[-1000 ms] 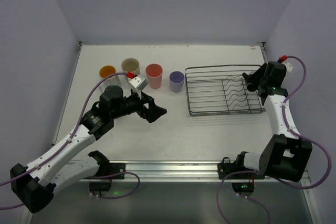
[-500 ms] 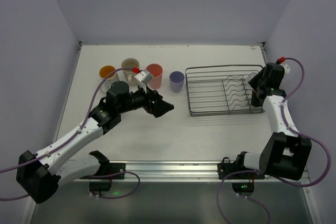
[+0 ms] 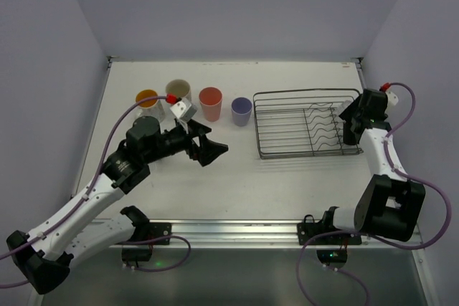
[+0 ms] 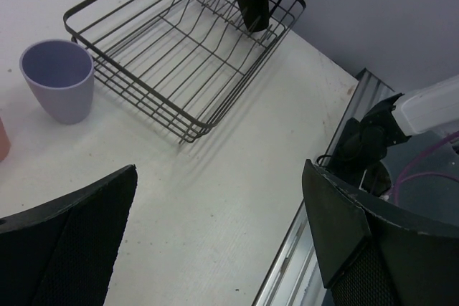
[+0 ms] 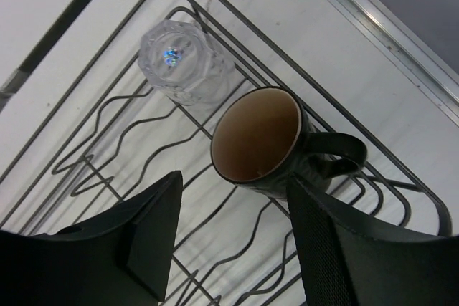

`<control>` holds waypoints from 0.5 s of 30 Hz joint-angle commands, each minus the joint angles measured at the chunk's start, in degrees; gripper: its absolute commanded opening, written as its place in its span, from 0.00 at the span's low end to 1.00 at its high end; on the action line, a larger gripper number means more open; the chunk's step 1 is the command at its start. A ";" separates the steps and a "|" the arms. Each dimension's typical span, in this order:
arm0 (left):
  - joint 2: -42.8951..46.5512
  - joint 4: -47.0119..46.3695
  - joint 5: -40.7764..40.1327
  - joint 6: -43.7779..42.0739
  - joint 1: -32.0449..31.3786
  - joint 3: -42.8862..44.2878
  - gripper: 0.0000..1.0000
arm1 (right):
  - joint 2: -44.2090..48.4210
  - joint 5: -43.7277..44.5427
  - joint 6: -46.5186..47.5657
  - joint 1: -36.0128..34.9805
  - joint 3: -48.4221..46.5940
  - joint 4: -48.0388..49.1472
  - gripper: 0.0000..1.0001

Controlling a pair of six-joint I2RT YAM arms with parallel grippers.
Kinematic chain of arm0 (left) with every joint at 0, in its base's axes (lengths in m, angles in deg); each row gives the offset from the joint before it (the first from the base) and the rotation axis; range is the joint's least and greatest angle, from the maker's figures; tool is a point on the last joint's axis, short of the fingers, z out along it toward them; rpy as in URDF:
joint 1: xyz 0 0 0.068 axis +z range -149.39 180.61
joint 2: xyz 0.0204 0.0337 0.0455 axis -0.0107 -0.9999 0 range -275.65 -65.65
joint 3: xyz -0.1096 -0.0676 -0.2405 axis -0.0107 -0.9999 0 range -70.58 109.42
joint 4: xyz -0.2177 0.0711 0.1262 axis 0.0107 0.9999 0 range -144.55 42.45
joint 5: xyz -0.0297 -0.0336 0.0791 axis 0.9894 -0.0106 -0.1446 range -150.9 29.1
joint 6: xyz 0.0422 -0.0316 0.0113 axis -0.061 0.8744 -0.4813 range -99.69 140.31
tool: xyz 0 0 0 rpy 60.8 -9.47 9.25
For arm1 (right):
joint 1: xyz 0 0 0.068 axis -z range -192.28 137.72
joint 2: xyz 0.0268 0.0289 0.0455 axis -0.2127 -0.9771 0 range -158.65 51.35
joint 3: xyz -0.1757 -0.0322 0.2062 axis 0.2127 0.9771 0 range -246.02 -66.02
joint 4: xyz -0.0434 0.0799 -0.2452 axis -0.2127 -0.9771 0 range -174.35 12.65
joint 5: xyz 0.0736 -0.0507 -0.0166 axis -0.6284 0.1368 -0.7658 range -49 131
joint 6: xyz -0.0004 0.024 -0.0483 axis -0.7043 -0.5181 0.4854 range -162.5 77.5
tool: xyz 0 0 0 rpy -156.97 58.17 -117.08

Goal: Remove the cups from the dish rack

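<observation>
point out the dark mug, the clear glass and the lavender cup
dark mug [image 5: 258, 137], right wrist view, on its brown inside
clear glass [image 5: 183, 62], right wrist view, on its faceted body
lavender cup [image 4: 64, 105], left wrist view, on its outer wall

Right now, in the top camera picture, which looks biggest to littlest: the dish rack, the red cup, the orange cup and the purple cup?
1. The dish rack, by far.
2. The red cup and the orange cup: too alike to rank.
3. The purple cup, slightly smaller.
</observation>
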 commanded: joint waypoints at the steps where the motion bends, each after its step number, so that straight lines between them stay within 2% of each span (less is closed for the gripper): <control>1: 1.31 4.10 -5.10 -5.13 -3.12 0.07 1.00 | 1.71 7.09 1.20 0.39 0.06 -1.57 0.63; 4: 2.45 4.45 -7.38 -7.15 -5.85 -0.90 1.00 | 1.11 9.65 1.55 0.92 -0.20 -2.79 0.70; 5: 3.06 4.63 -8.87 -7.50 -6.38 -1.16 1.00 | 0.75 10.18 1.29 1.01 -1.07 -4.63 0.76; 8: 4.12 5.33 -11.25 -8.21 -8.23 -1.34 1.00 | -0.04 11.50 1.46 1.01 -0.99 -4.91 0.80; 11: 4.65 5.86 -12.83 -8.56 -9.99 -1.52 1.00 | -0.13 12.99 2.07 1.01 -0.91 -5.00 0.77; 13: 4.83 6.03 -13.19 -8.74 -11.04 -1.52 1.00 | -0.04 13.26 2.08 1.09 -0.64 -4.91 0.70; 15: 4.92 6.12 -13.54 -8.83 -11.57 -1.60 1.00 | 0.05 10.74 1.90 1.36 -0.38 -4.65 0.66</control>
